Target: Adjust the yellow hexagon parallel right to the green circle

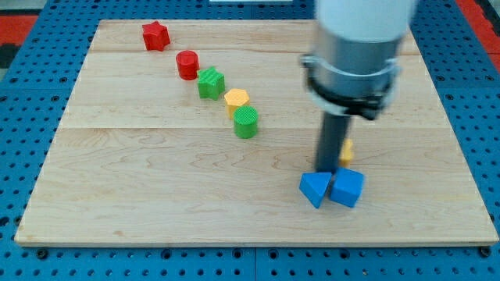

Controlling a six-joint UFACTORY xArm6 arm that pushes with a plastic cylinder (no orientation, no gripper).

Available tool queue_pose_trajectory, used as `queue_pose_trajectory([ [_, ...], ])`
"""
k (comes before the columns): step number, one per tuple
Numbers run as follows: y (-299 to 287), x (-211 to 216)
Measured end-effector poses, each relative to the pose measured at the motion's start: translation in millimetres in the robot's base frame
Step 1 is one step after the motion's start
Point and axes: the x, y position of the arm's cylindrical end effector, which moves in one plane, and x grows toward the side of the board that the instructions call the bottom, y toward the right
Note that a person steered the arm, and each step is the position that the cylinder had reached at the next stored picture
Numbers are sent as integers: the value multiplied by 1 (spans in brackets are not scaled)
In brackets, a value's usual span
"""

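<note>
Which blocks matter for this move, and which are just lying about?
In play:
- yellow hexagon, touching the green circle's upper left
- green circle
- my tip, far off to the view's right, by the blue blocks

Lying about:
- red star
- red circle
- green star
- two blue blocks
- small yellow block, mostly hidden behind the rod

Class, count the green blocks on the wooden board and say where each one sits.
2. The green star sits above centre, left of the yellow hexagon; the green circle is just below that hexagon. The arm may hide others.
</note>
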Motion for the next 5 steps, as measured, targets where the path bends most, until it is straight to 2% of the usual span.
queue_pose_trajectory([
  [2,36,-50],
  [3,44,-60],
  [5,-191,-47],
])
